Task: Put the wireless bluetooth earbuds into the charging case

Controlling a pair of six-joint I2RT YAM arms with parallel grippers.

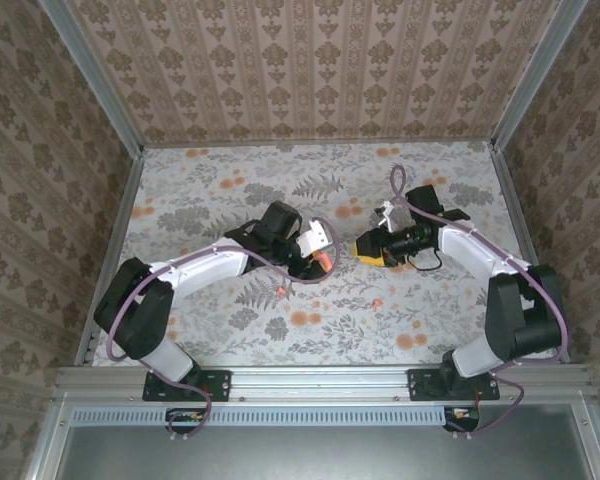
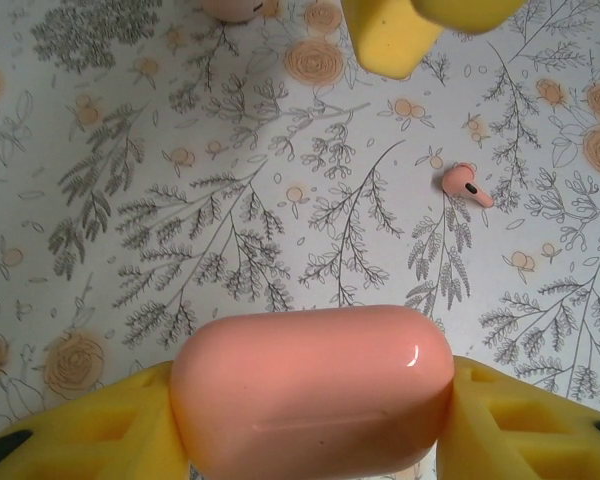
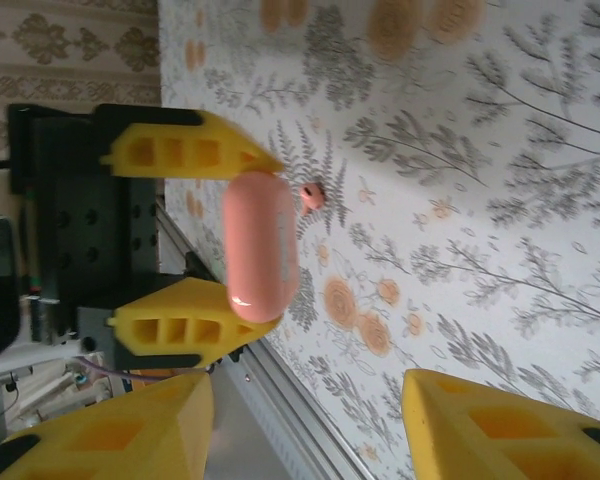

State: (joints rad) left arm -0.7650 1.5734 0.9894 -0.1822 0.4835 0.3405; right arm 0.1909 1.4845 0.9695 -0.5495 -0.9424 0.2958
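**Case clamped, two earbuds loose**

Floral-print table [image 1: 200, 200] underneath. Left gripper [image 2: 310, 425] closed on the charging case [image 2: 310, 385], yellow fingers [image 2: 90, 435] pressed against both ends. Right gripper [image 3: 305, 425] just opposite, about half open, grasping nothing. Two earbuds [image 2: 467, 185] lying on the print, touching neither gripper. Small pink shape [image 2: 230, 8] at the left wrist view's top edge, cropped, identity unclear.

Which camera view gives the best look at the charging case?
Left wrist: the charging case is large and sharp, its seam visible, clamped in the left gripper. Right wrist shows it smaller, edge-on in that gripper. In top external it is a small salmon speck at the gripper tip.
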